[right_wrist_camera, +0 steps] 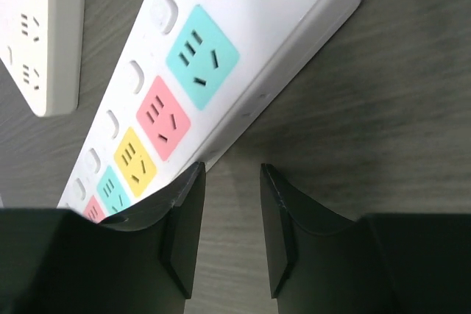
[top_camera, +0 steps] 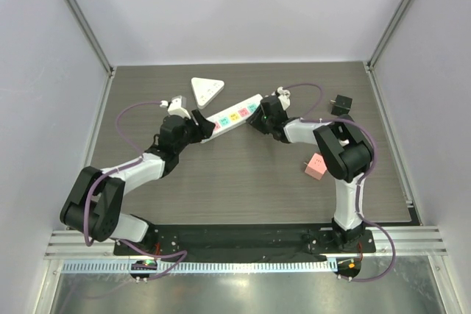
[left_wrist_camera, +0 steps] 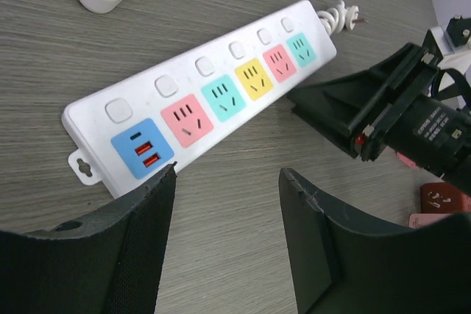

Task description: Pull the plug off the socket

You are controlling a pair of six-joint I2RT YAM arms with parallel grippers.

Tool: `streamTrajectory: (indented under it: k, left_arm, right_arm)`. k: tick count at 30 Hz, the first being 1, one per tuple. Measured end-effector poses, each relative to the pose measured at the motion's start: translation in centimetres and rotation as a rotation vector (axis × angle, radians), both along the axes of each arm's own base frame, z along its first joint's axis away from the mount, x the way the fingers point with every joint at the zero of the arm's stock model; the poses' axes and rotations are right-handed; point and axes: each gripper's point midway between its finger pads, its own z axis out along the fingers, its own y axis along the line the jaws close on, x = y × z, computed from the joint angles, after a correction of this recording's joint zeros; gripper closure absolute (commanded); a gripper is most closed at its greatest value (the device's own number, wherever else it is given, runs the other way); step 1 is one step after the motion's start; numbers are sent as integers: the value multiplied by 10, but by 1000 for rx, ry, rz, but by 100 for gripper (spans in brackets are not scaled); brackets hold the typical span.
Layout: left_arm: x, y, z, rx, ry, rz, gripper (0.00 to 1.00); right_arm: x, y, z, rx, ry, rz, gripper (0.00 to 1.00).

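Observation:
The white power strip (top_camera: 234, 115) with coloured sockets lies slanted across the middle of the table. Every socket that shows on the power strip (left_wrist_camera: 213, 93) is empty. A pink plug (top_camera: 316, 166) lies loose on the table to the right, and a black plug (top_camera: 340, 103) lies further back. My left gripper (left_wrist_camera: 228, 170) is open over bare table just beside the strip's blue USB end. My right gripper (right_wrist_camera: 232, 167) is open a little, nothing between its fingers, at the long edge of the strip (right_wrist_camera: 221, 49) near the other end.
A white triangular socket block (top_camera: 207, 90) lies behind the strip. The strip's short coiled cord (left_wrist_camera: 346, 14) sticks out at its far end. Both arms' purple cables loop over the table. Grey walls close in the left, back and right sides.

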Motion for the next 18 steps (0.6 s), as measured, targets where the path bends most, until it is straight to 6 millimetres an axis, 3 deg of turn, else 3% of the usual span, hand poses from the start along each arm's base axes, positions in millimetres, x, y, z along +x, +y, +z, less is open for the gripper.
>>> streamTrajectory:
  k: [3,8,12,15,16,18]
  left_arm:
    - [0,0,-1,1,3,0,38]
    - [-3,-4,-3,-12,-5,-27,34]
    - [-9,-6,-8,-23,-1,-52,31]
    - [-17,-11,-13,-45,18,-86,17]
    - [-21,-14,-14,-59,28,-103,8]
    - [-32,-19,-16,-88,44,-132,0]
  right_arm:
    - [15,-1,3,-11,-20,6,55]
    - [5,-14,7,-140,-27,56,40]
    - [-49,-27,27,-233,-40,118,32]
    - [-91,-34,55,-237,-97,153,25]
    - [-106,-38,64,-223,-123,162,19]
    - [-132,-48,74,-197,-164,169,11]
